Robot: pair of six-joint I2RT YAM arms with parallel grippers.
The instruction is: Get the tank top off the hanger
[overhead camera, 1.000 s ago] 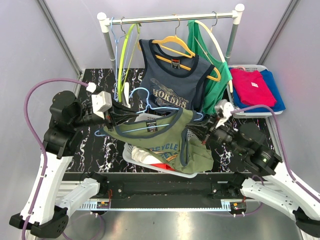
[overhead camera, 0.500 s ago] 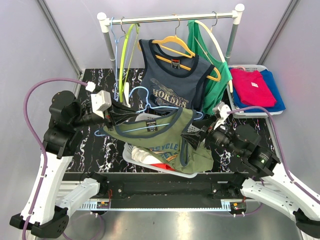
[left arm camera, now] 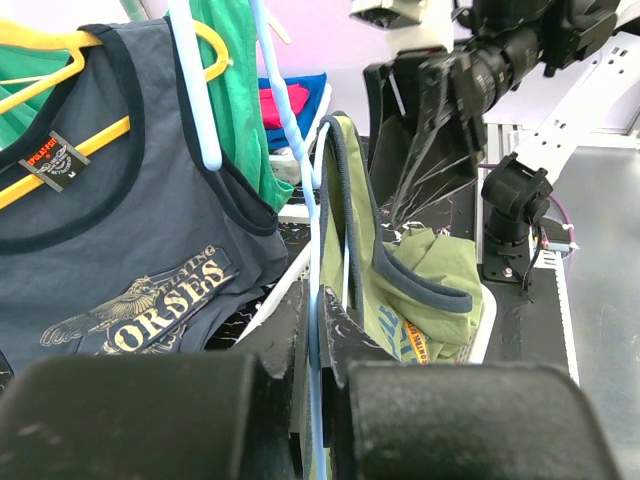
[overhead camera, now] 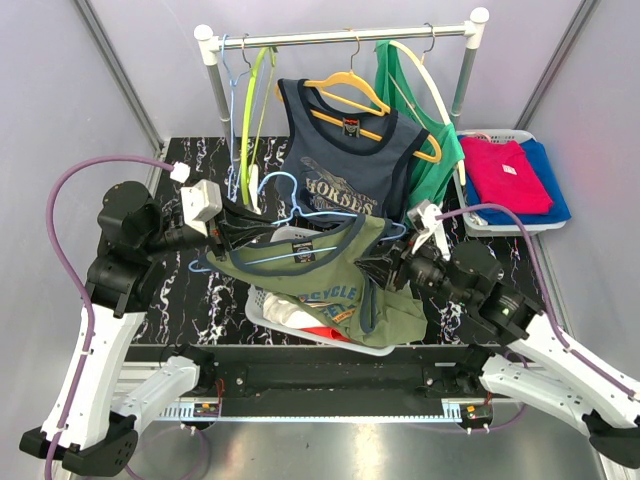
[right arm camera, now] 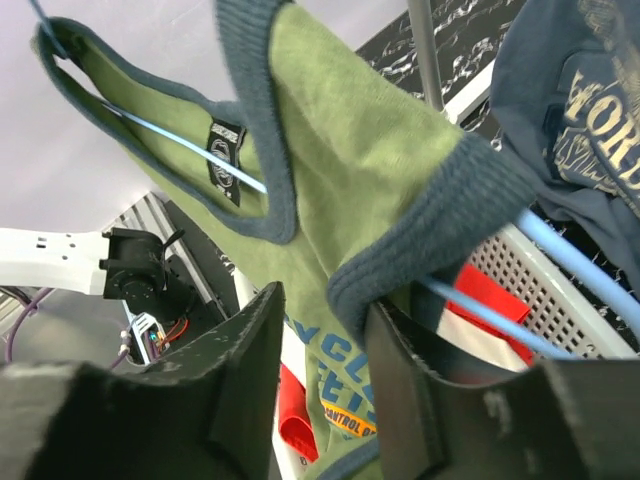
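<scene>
An olive-green tank top (overhead camera: pixel 325 272) with navy trim hangs on a light blue hanger (overhead camera: pixel 287 214), held tilted over the table in front of the rack. My left gripper (overhead camera: pixel 243 229) is shut on the hanger's thin blue wire (left arm camera: pixel 318 330), seen edge-on in the left wrist view between the fingers (left arm camera: pixel 322 300). My right gripper (overhead camera: pixel 386 263) is open at the tank top's right shoulder. In the right wrist view the navy-trimmed strap (right arm camera: pixel 400 240) hangs down between the open jaws of that gripper (right arm camera: pixel 325 300), with the blue hanger arm (right arm camera: pixel 560 255) running through it.
A clothes rack (overhead camera: pixel 340 36) at the back holds a navy tank top (overhead camera: pixel 345 160) on a yellow hanger and a green garment (overhead camera: pixel 432 165). A white basket (overhead camera: pixel 290 318) with clothes sits under the green tank top. A bin with red and blue clothes (overhead camera: pixel 510 175) stands at the right.
My right gripper has moved left and down to the tank top's right shoulder strap, which now sits between its open jaws. The left gripper holds the hanger still.
</scene>
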